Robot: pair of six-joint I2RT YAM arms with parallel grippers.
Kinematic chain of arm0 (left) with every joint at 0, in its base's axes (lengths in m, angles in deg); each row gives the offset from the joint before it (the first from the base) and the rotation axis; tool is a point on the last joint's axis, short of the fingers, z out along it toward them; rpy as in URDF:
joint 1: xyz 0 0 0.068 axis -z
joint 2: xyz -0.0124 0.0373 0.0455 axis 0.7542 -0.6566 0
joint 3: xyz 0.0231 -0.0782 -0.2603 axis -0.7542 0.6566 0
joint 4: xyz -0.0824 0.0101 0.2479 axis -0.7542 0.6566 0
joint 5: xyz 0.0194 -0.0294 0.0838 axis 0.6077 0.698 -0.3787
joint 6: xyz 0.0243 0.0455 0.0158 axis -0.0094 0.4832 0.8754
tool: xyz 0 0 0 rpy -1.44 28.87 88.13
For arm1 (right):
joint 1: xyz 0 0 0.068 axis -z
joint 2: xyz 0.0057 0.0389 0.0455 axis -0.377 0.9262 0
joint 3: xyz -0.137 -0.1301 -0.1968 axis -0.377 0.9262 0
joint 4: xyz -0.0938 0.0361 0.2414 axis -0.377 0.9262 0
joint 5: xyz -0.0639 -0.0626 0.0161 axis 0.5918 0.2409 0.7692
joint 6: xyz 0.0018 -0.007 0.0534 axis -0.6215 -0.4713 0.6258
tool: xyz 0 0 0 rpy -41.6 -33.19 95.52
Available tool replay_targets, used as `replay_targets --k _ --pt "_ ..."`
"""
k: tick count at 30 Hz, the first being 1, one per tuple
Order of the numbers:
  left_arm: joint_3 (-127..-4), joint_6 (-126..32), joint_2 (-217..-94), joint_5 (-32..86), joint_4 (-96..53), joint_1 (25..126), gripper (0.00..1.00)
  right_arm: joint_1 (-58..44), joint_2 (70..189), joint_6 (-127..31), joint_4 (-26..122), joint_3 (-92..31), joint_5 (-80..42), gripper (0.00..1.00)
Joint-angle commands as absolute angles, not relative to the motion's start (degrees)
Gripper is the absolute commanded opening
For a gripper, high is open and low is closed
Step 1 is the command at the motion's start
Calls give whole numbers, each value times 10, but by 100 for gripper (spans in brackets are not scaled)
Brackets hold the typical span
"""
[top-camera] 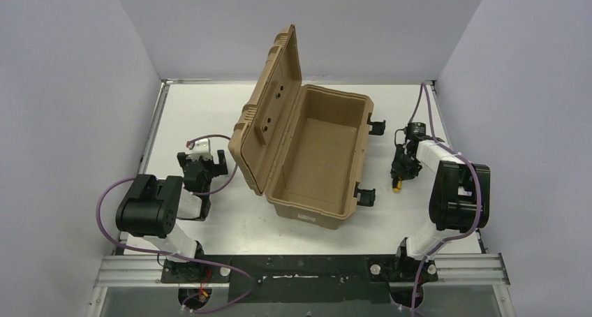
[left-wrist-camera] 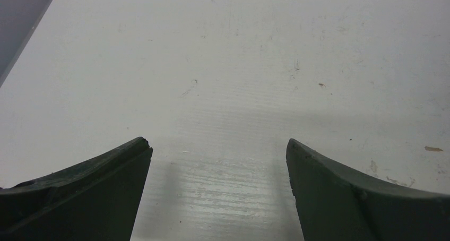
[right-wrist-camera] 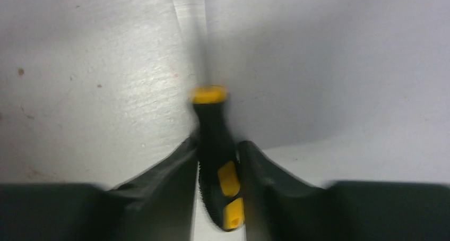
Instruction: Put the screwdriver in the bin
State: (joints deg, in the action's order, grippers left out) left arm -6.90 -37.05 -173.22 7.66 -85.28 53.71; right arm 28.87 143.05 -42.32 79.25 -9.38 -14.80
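**Item.** Small screwdriver [right-wrist-camera: 215, 140] with a black ribbed handle, yellow inlays and a yellow collar. A thin dark metal shaft runs on beyond the collar and is blurred in the wrist view.

**Location.** It sits outside the case, off the case's right wall, toward the right edge of the white bench [top-camera: 230, 223] and about midway between the near and far edges. Whether it touches the bench top cannot be told.

**Container.** Large tan rectangular plastic case [top-camera: 307, 216] at the middle of the bench, its long side running from near to far, slightly skewed.
- The hinged ribbed lid [top-camera: 269, 114] stands open, raised along the left side.
- Two black latches [top-camera: 364, 195] hang loose on the right wall.
- Inside, the bare tan floor and walls are in view.

**Right gripper** [top-camera: 403, 169]. The black fingers are clamped on the screwdriver's handle, one on each side. A yellow end pokes out toward the near edge. The gripper is near the case's right wall and apart from it.

**Left gripper** [left-wrist-camera: 217, 144]. The fingers are spread wide with nothing between them. It hangs over bare white bench left of the case, toward the left edge.
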Motion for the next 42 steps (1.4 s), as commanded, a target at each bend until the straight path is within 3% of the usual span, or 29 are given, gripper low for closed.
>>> replay_targets --k 1,2,7,14,17,21,26,31,42 --pt "-83 -375 -1726 85 -878 533 97 291 1434 -420 813 -107 -124 5" --pt "-83 -375 -1726 85 -878 532 97 291 1426 -420 818 -114 -124 0" --pt "-83 -375 -1727 84 -879 533 97 291 1364 -406 866 -191 -119 0" --pt "-83 -375 -1727 84 -879 533 97 277 1305 -342 944 -398 -134 0" --pt "-83 -375 -1726 84 -880 533 97 231 1306 -307 969 -489 -136 0" --pt "-82 -374 -1728 84 -882 533 97 99 1321 -258 971 -545 -90 0" --pt "-82 -373 -1727 84 -883 534 97 -52 1371 -208 956 -540 -73 0" --pt "-82 -374 -1727 83 -881 534 97 -128 1435 -188 924 -482 -83 0" --pt "-82 -374 -1727 82 -879 534 97 -141 1549 -173 814 -350 -128 0"
